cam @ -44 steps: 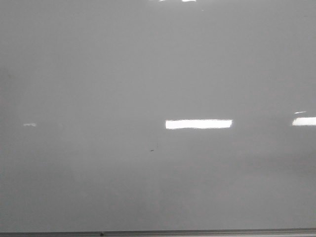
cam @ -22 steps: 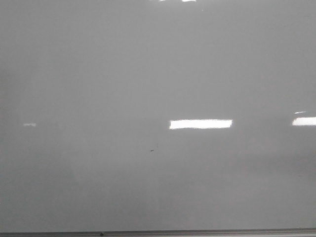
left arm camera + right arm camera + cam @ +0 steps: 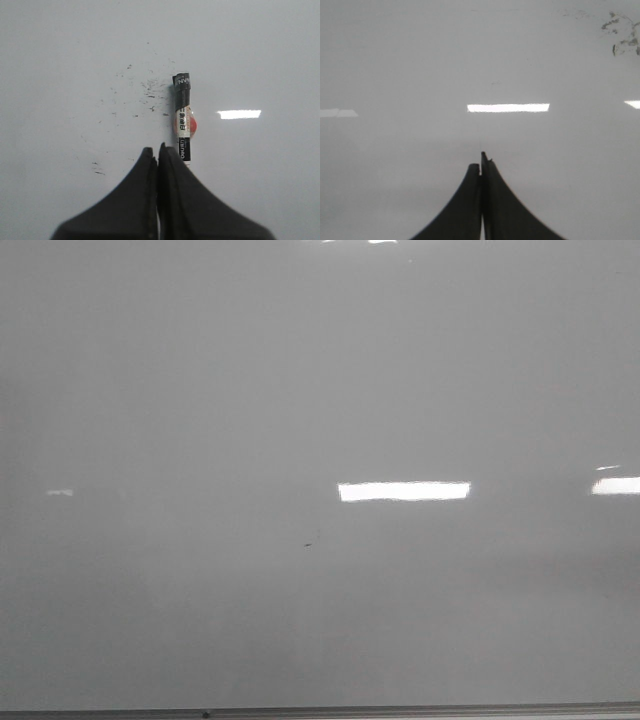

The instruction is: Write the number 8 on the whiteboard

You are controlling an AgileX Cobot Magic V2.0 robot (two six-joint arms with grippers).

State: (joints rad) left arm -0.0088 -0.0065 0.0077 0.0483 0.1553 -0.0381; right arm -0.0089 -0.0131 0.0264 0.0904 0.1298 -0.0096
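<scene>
Black left gripper (image 3: pixel 158 150) closed, marker (image 3: pixel 184 120) beside

Left end effector (image 3: pixel 158 152) matte black, two broad curved fingers tapering to narrow tips, right end effector (image 3: pixel 481 162) matching black, same tapered shape

The whiteboard (image 3: pixel 200 390) is big, flat and shiny grey-white, and it fills the front view. A thin metal edge (image 3: pixel 400 710) runs along the bottom of the frame. Bright light patches shine on it at middle right. A tiny dark speck (image 3: pixel 308 542) sits near the middle. In the left wrist view, a marker pen (image 3: pixel 183 117) lies flat on the whiteboard beside small black smudges (image 3: pixel 145 90).
</scene>
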